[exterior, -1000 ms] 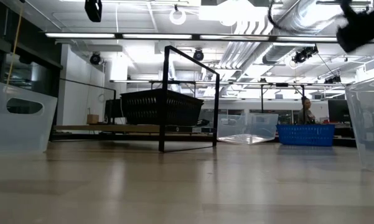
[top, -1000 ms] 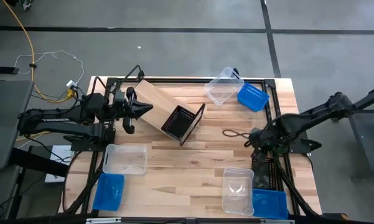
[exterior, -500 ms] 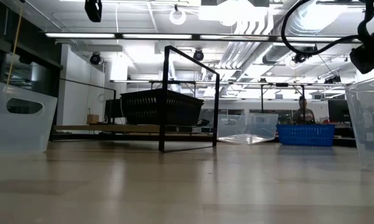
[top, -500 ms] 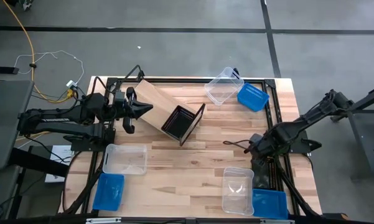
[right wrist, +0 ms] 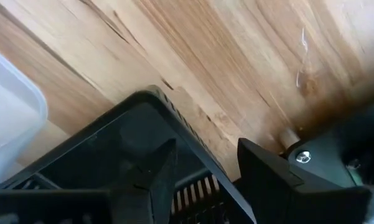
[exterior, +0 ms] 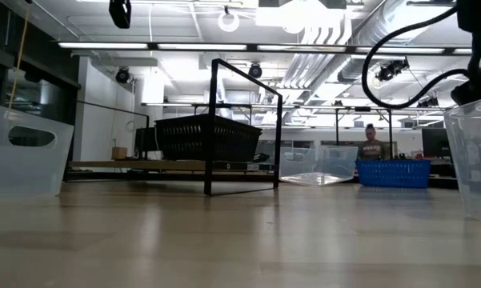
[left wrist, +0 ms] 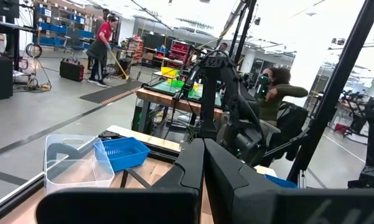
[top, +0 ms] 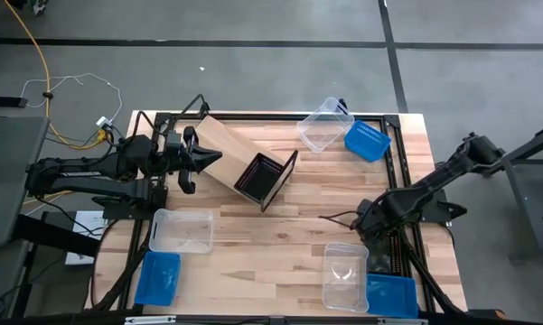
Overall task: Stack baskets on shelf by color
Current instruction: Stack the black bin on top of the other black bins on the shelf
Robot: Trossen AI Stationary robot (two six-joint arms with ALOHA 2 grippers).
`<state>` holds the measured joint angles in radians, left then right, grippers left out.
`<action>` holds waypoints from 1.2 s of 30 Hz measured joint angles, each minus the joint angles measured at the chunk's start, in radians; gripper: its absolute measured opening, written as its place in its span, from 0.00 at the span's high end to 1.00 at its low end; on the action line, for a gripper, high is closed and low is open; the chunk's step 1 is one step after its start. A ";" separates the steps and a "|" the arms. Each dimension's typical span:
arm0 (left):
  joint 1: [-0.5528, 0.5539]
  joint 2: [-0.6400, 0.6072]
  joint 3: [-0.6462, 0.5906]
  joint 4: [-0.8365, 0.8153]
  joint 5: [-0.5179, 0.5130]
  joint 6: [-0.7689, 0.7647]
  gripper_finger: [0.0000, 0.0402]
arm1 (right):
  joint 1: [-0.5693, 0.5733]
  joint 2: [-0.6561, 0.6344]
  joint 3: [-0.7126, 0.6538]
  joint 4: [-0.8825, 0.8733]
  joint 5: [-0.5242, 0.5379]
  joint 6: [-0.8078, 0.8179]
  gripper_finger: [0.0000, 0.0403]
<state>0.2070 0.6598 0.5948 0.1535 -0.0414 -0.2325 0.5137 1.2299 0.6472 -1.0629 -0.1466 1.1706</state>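
The shelf [top: 230, 149] lies askew on the table's far left, with a black basket [top: 260, 177] in its open end. My left gripper [top: 215, 157] is shut, its tips over the shelf's wood panel. My right gripper [top: 369, 217] is open above a second black basket [top: 385, 253] by the right edge. In the right wrist view its fingers stand on either side of that basket's wall [right wrist: 193, 140], one over the inside and one outside, near a corner. Clear baskets [top: 182, 230] [top: 345, 274] [top: 324, 126] and blue baskets [top: 158, 276] [top: 390, 294] [top: 368, 140] sit on the table. My left gripper is shut at the shelf's left end [top: 219, 144], coming level from the table's left. The gripper itself hides the spot, so I cannot tell whether it touches the shelf.
A dark cable loop [top: 336, 217] trails from the right arm over the wood. Bare tabletop [top: 271, 244] lies in the middle, between the baskets. Black frame rails [top: 399, 162] run along the right edge. People stand in the room beyond [exterior: 374, 148].
My right gripper has moved toward the near edge and down, closing on the black basket by the right edge. Its cable loop came along with it. The left arm and the shelf have kept still.
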 joint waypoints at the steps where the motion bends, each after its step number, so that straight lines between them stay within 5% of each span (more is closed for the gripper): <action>1: 0.000 0.000 0.000 0.000 0.000 0.000 1.00 | 0.000 0.006 0.000 0.004 0.006 0.000 0.61; 11: 0.000 0.000 0.000 0.000 0.000 0.000 1.00 | 0.000 0.016 0.000 0.014 0.029 0.000 0.64; 18: 0.000 0.000 0.000 0.000 0.000 0.000 1.00 | 0.000 0.007 0.000 0.001 0.013 -0.004 0.96; 22: 0.000 0.000 0.000 0.000 0.000 0.000 1.00 | -0.003 -0.009 0.061 -0.081 0.036 -0.001 0.95; 30: 0.000 0.000 0.000 0.001 -0.005 0.026 1.00 | -0.050 -0.013 0.358 -0.415 0.280 0.007 0.99; 36: 0.000 0.000 0.000 0.019 -0.007 0.026 1.00 | -0.139 -0.013 0.651 -0.462 0.548 -0.019 0.99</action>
<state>0.2070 0.6601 0.5945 0.1727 -0.0486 -0.2066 0.3745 1.2171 1.2979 -1.5253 0.4012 1.1515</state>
